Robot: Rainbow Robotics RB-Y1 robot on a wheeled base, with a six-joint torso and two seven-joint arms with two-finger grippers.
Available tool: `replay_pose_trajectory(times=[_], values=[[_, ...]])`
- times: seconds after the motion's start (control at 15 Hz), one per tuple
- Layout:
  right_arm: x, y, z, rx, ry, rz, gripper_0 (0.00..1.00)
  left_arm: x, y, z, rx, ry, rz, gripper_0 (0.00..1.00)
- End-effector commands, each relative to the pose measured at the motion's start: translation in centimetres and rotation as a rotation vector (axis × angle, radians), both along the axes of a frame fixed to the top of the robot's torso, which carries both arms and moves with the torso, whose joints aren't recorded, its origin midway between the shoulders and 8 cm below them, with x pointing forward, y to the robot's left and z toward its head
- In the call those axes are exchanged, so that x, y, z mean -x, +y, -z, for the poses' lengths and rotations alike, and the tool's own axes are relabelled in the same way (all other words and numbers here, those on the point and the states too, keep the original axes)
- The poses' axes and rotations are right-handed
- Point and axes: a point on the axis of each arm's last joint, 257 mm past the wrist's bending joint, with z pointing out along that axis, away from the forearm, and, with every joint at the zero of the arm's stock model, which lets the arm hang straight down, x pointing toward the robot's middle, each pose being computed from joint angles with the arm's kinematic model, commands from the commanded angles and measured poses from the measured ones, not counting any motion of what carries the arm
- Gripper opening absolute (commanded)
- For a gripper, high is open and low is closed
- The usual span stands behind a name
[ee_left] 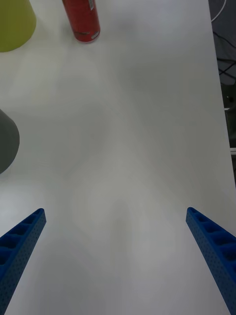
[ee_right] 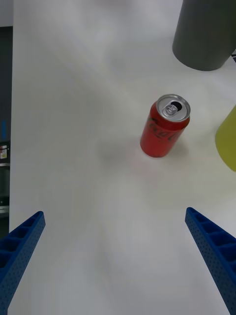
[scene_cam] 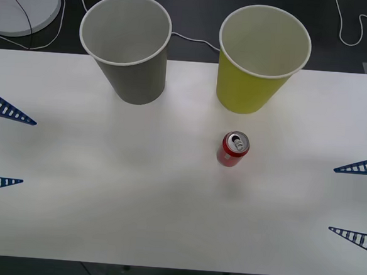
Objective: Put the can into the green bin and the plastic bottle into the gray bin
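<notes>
I see the small red soda can (scene_cam: 234,149) upright before the yellow-green cup-shaped bin (scene_cam: 250,85); both grippers (scene_cam: 3,147) (scene_cam: 355,200) apparently spread wide, holding nothing.

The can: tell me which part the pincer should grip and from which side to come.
Grip the can around its red side wall, about mid-height; it stands upright on the table, apart from the green bin. Probably come in level from the robot's right with the open right pincer, the nearer one, fingers either side of the round body.
</notes>
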Motion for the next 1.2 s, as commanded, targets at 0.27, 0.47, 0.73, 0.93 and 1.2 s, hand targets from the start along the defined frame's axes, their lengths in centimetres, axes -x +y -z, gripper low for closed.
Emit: replay_pose_trajectory(times=[0.27, 0.47, 0.73, 0.93, 1.2], values=[[-2.0, -0.1, 1.9, -0.108, -0.030, -0.045, 1.00, 0.0, 0.0, 0.0, 0.000, 0.000, 0.000, 1.00], [-2.6, -0.1, 3.0, -0.193, -0.028, -0.032, 1.00, 0.0, 0.0, 0.0, 0.000, 0.000, 0.000, 1.00], [-3.2, -0.1, 4.4, -0.255, -0.014, 0.023, 1.00, 0.0, 0.0, 0.0, 0.000, 0.000, 0.000, 1.00], [-3.8, 0.0, 5.4, -0.317, -0.002, 0.072, 1.00, 0.0, 0.0, 0.0, 0.000, 0.000, 0.000, 1.00], [-4.4, 0.9, 7.0, -0.412, 0.030, 0.128, 1.00, 0.0, 0.0, 0.0, 0.000, 0.000, 0.000, 1.00]])
